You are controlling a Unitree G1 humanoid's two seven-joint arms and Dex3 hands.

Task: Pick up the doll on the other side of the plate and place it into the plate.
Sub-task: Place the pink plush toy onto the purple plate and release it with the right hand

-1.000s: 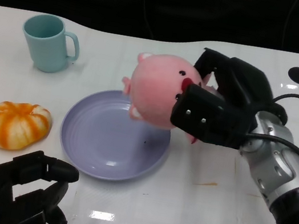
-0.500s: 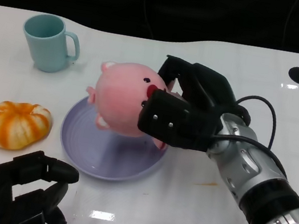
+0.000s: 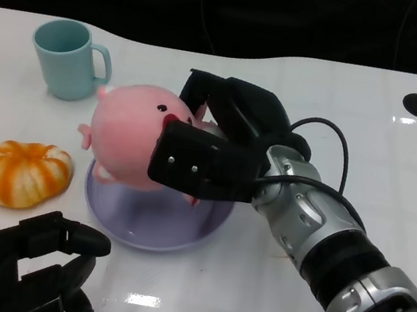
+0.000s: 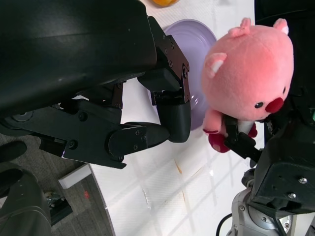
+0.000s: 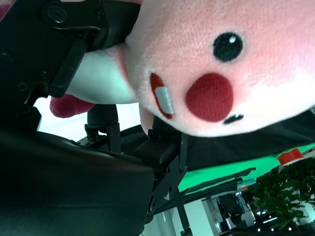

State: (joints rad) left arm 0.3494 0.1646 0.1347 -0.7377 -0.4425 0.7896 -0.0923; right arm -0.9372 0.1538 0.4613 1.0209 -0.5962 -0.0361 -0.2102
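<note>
Bright overhead light, glare patches on the white table (image 3: 166, 304), black backdrop, right wrist close-up soft.

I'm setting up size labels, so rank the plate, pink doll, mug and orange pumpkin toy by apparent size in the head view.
1. Plate, widest, though partly hidden by the doll.
2. Pink doll, held by the right hand; being raised toward the camera may enlarge it.
3. Orange pumpkin toy and mug: too alike to rank.

Doll (image 3: 127, 134): pink plush pig w/ red snout, black dot eyes, small ears, dark-pink feet. Held up above plate, body tilted, face toward right gripper. Plate (image 3: 144, 221): round, lavender, shallow, flat on white table, right under doll; far part hidden behind doll.
</note>
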